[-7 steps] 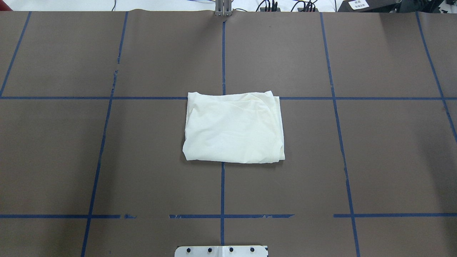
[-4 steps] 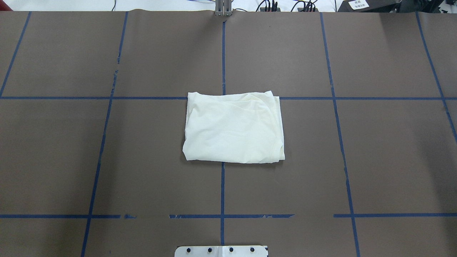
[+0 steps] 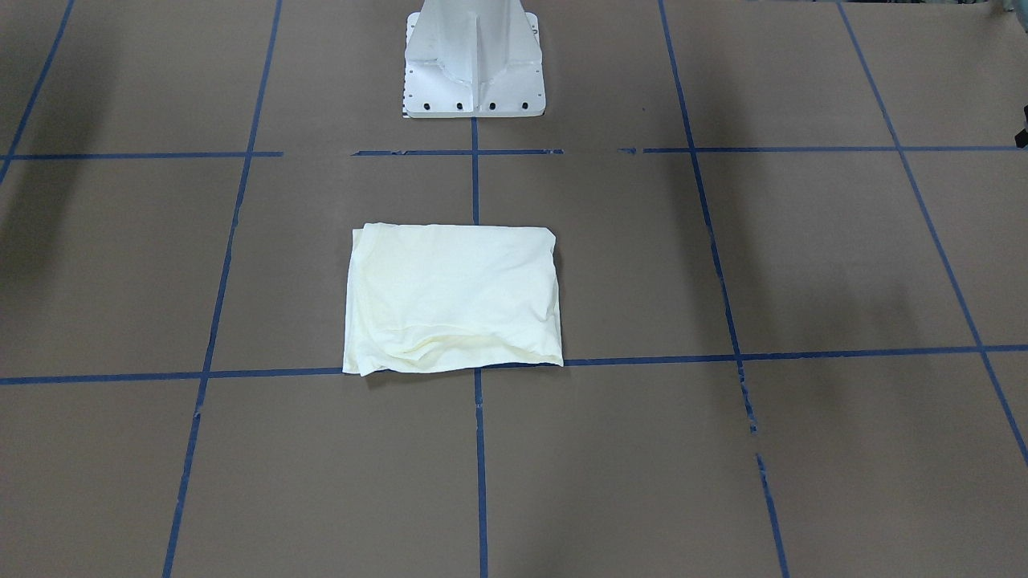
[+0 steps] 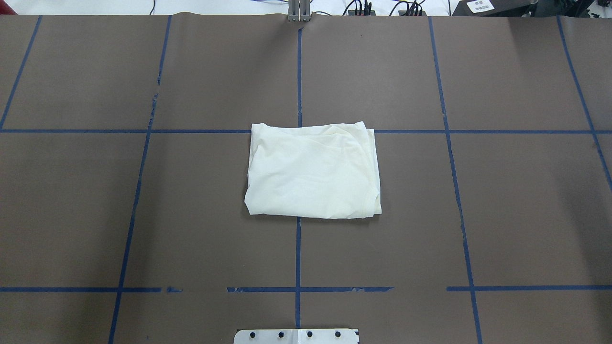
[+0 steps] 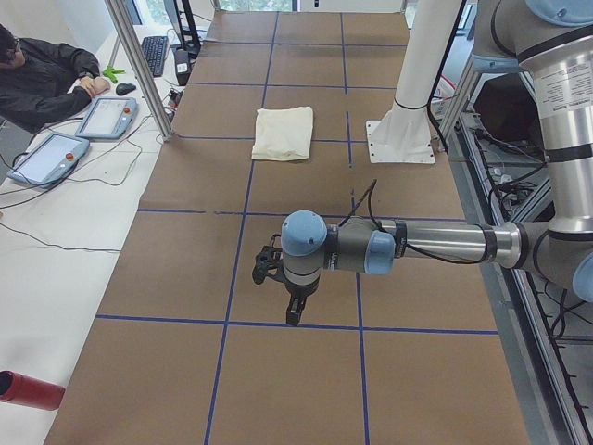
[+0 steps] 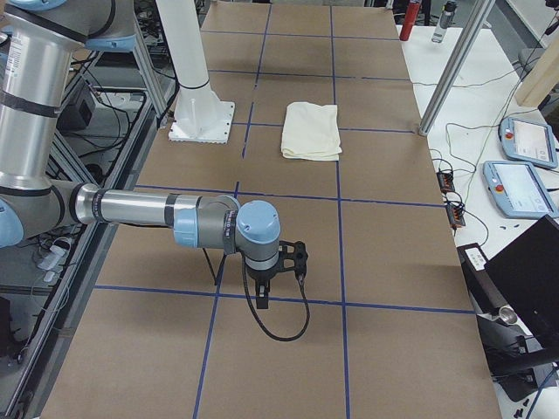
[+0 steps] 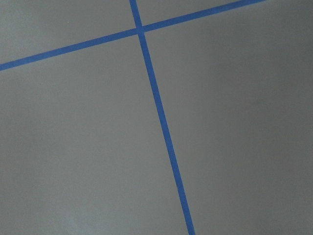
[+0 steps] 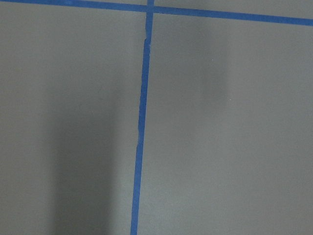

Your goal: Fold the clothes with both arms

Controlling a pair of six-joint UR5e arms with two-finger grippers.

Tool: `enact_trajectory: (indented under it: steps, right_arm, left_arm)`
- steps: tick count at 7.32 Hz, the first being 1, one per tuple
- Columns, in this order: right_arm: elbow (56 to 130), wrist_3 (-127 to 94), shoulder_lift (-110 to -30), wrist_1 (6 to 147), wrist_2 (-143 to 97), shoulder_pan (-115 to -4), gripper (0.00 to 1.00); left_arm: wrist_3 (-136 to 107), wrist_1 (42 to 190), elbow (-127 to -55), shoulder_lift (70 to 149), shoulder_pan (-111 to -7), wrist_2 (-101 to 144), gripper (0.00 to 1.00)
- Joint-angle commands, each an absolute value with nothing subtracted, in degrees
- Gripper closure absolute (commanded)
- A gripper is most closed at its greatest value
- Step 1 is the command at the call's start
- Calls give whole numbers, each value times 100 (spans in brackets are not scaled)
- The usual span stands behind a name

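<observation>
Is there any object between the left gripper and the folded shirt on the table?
Nothing visible does. Between the left gripper and the shirt lies only the brown table with its blue tape lines; the white pedestal stands aside.

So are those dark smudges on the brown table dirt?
Likely soft shadows: in the front-facing view they streak the table at both sides; in the right wrist view a dim band falls left of the tape line; the shirt in the overhead view looks evenly lit.
</observation>
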State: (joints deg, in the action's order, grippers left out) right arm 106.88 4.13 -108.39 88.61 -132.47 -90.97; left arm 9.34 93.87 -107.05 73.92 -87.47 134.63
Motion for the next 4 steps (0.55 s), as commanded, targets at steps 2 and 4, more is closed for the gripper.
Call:
enact_trajectory:
  steps: [2,4]
  right_arm:
    - [10696,413,-10846,8842,-13254,-9097,0]
    - [10696,413,-10846,8842,-13254,-9097,0]
  left_arm:
    - [932,9387,-10670,7392,-8754,13465,1]
    - [932,9387,-10652,7392,-8745,13456,1]
